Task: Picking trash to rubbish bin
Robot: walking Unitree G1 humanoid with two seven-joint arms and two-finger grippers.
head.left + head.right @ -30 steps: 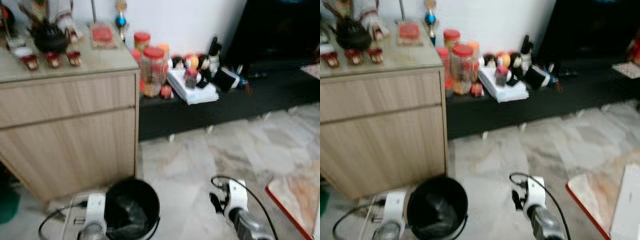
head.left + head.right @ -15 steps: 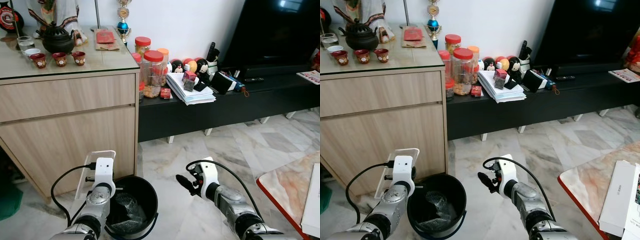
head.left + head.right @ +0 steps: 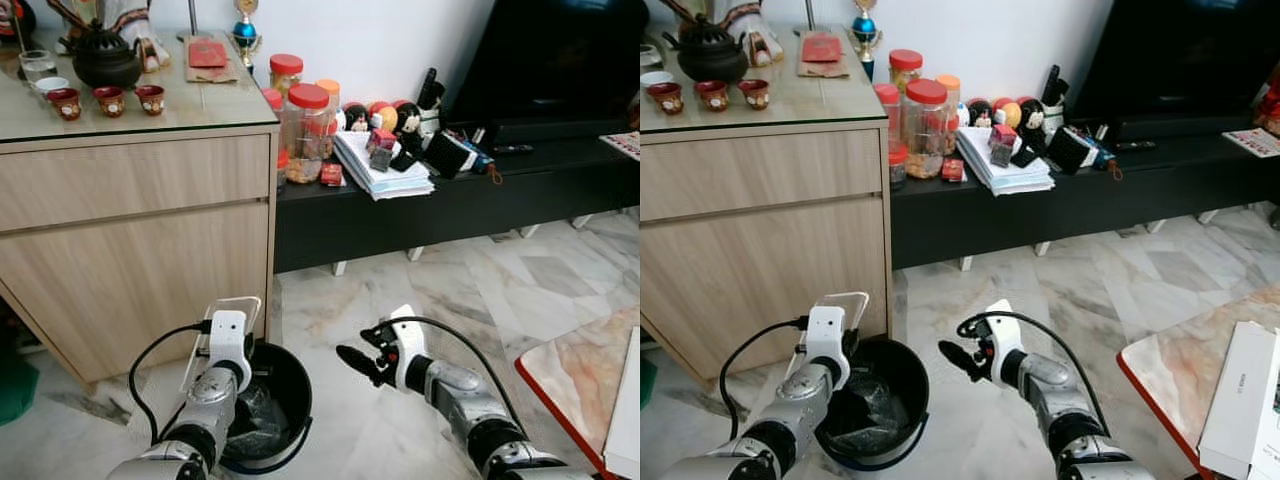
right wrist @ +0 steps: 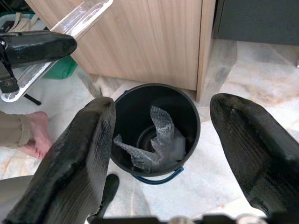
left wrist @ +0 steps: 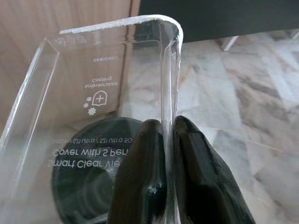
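Pinched together on the rim of a clear plastic tray (image 5: 93,93), the left gripper (image 5: 169,140) holds this piece of trash edge-on between its two black fingers (image 5: 145,172); printed lettering shows through the plastic. From the head views, the tray (image 3: 222,325) stands upright above the far left rim of the black rubbish bin (image 3: 290,385), which sits on the marble floor (image 3: 470,290) just beside the wooden cabinet (image 3: 140,230). Crumpled bubble wrap (image 4: 161,140) already lies inside the bin. Seen along the left fingers, the bin's dark mouth sits just beyond and below the tips, behind the clear plastic.

Spread wide and empty, the right gripper (image 3: 958,358) hovers beside the bin; between its fingers (image 4: 79,154) the bin's mouth lies straight ahead.

My judgement: the step in hand is the drop. The tray looks wider than a loose toss allows, so the next move calls for carrying it fully over the opening, tilting it down, then parting the fingers.
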